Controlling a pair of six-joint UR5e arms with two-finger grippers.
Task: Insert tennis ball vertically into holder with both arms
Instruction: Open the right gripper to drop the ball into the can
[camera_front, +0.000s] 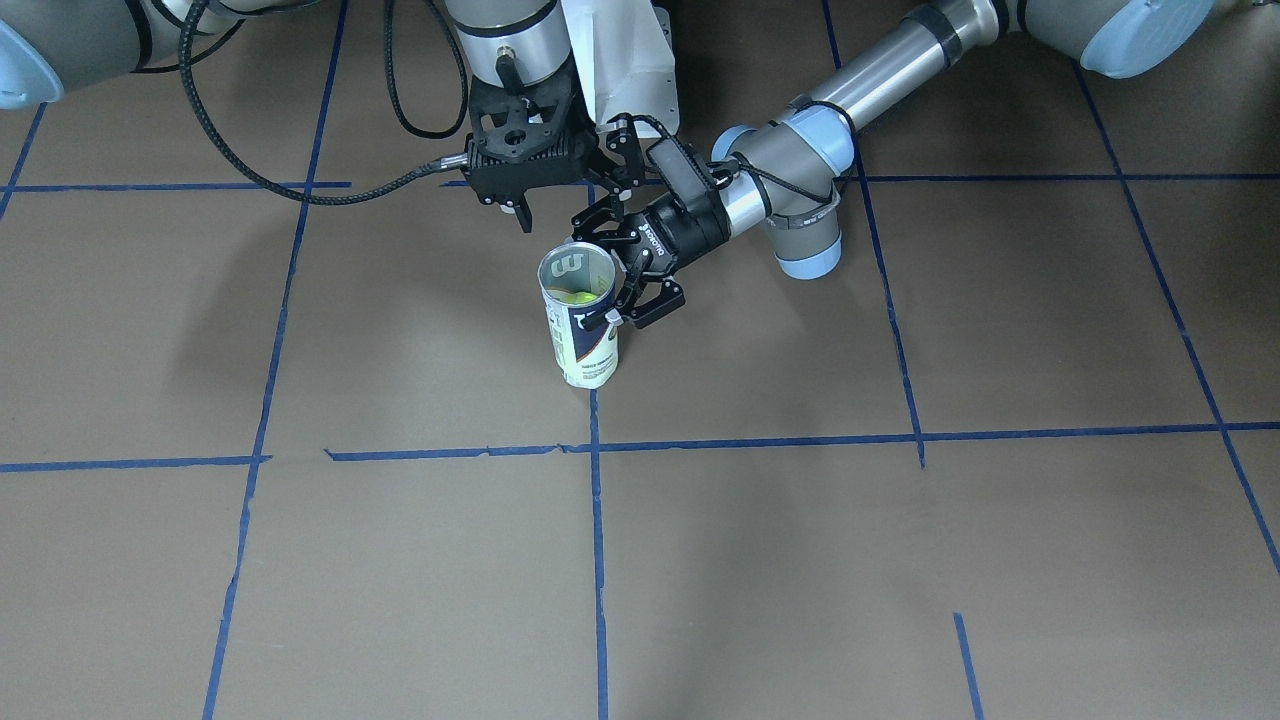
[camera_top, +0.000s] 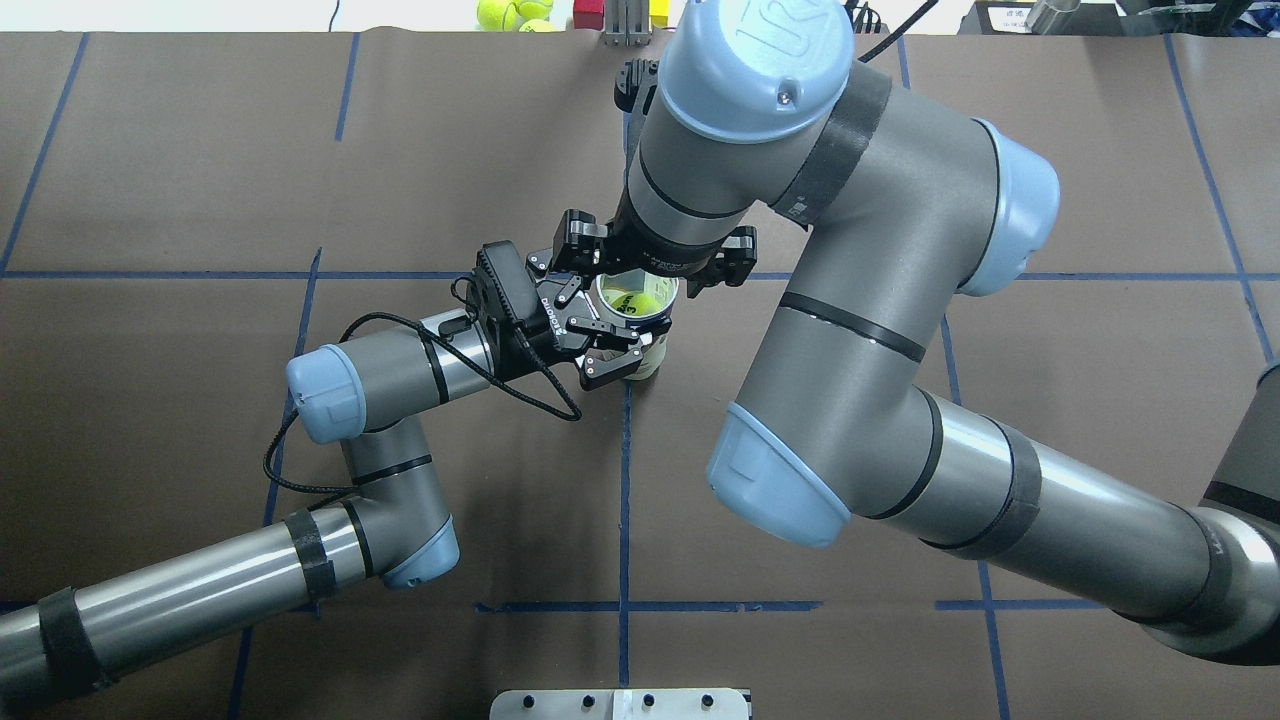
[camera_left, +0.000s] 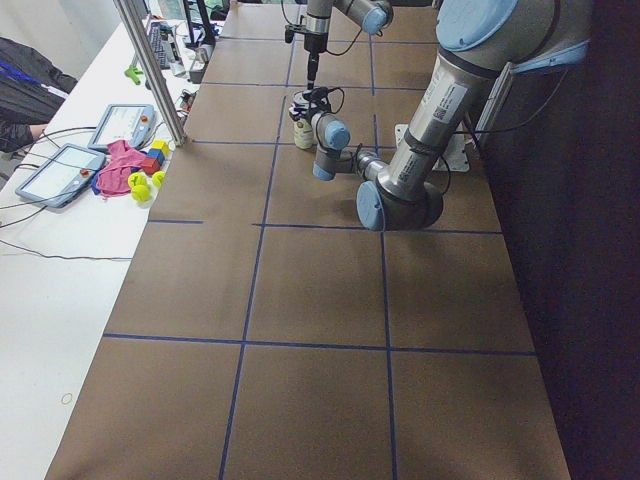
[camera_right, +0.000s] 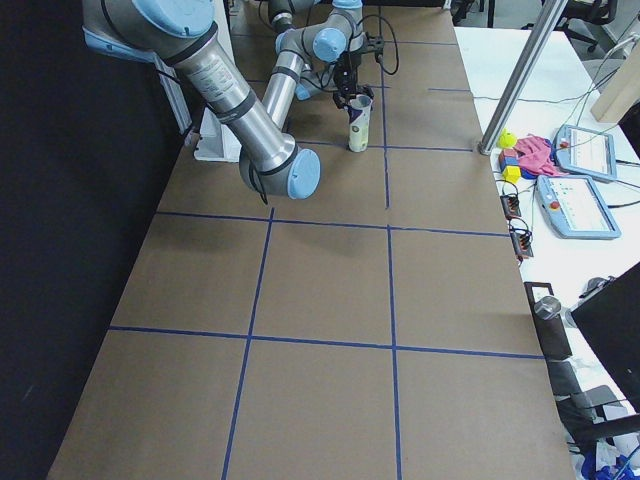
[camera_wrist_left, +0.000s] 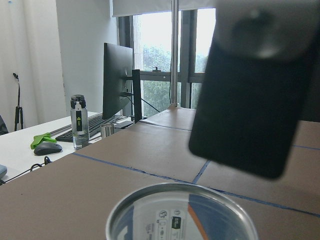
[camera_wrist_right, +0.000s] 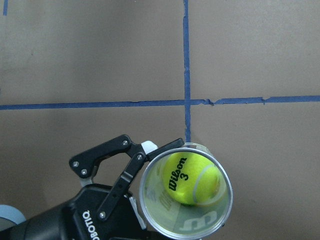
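Brown paper, ruled with blue tape lines (camera_front: 598, 560), is being used as the covering of the tabletop (camera_front: 800, 560).

- Holder (camera_front: 580, 330): a clear can with a navy-and-white label is being stood upright beside a tape crossing. Its mouth is being presented upward, so that a ball can be dropped straight down.
- Tennis ball (camera_wrist_right: 192, 177): a yellow ball is being shown down inside the holder in the right wrist view, below the metal rim. The insertion is judged to be done or nearly done.
- Left gripper (camera_front: 600, 275): it is being brought in level from the side. Its jaws are being opened to let go of the holder's upper wall, just under the rim, presumably after steadying the tall can against tipping.
- Right gripper (camera_front: 555, 200): it is being held pointing down, just behind and above the mouth. Its jaws are being held apart with nothing between them, which suits the arm that drops the ball.
- White pedestal (camera_front: 640, 70): it is partly being hidden behind the right arm.
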